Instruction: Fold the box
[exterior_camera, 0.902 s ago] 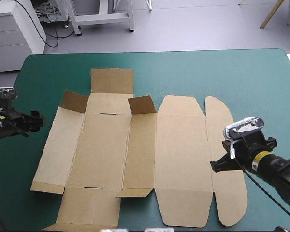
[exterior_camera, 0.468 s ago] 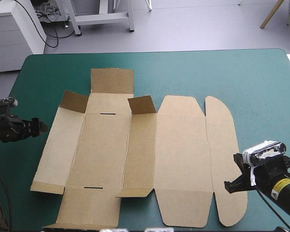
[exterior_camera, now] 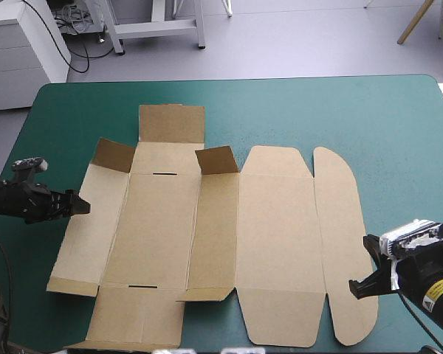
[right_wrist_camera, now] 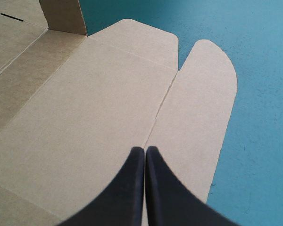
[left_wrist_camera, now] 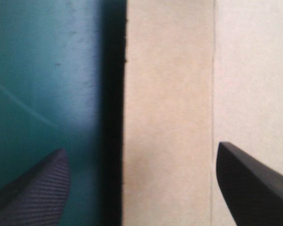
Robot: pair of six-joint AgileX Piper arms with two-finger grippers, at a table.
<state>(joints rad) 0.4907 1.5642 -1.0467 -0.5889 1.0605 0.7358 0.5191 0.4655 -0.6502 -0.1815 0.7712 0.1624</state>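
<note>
The brown box (exterior_camera: pixel 207 228) lies as a flat cut sheet across the middle of the teal-green table (exterior_camera: pixel 399 125), with two small flaps (exterior_camera: pixel 216 159) standing up near its far side. My left gripper (exterior_camera: pixel 80 206) is at the sheet's left edge, open; in the left wrist view the box's left panel (left_wrist_camera: pixel 167 117) runs between my spread fingers (left_wrist_camera: pixel 35 188), its edge slightly above the cover. My right gripper (exterior_camera: pixel 358 287) is shut at the sheet's near right corner; in the right wrist view its tips (right_wrist_camera: pixel 145 150) sit over the crease beside the rounded lid flap (right_wrist_camera: pixel 198 113).
Bare teal-green cover (exterior_camera: pixel 413 184) lies right of and beyond the sheet. The table's far edge (exterior_camera: pixel 236 80) borders grey floor with a white cabinet (exterior_camera: pixel 22 44) off the far left corner.
My left gripper moved right to the sheet's left edge. My right gripper drew back toward the near right corner of the sheet and rose. The box has not moved.
</note>
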